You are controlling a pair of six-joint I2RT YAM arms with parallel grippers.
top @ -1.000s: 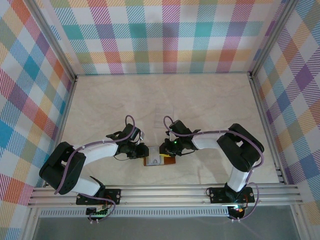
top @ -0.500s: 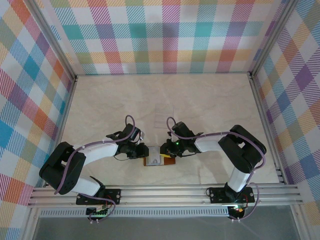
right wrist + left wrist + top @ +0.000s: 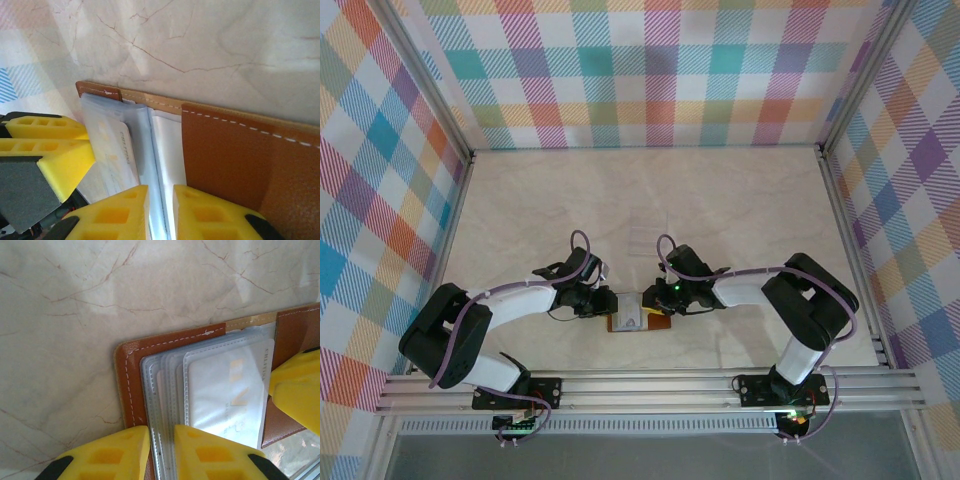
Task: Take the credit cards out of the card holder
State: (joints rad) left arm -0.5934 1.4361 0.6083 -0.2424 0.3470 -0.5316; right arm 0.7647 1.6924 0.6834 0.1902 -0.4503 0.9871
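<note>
The card holder lies open on the table near the front edge, brown leather with clear pockets fanned out. A pale credit card sits inside the top pocket, also seen from the right wrist as a credit card with faint lettering. My left gripper is shut on the left edges of the clear pockets. My right gripper is shut on the pale pocket strip beside the brown flap. The two grippers face each other across the holder.
The marble-patterned tabletop stretches behind the holder. Checked walls enclose the back and sides. An aluminium rail runs along the near edge by the arm bases.
The right arm has drifted slightly to the right. The holder and the left gripper have stayed where they were.
</note>
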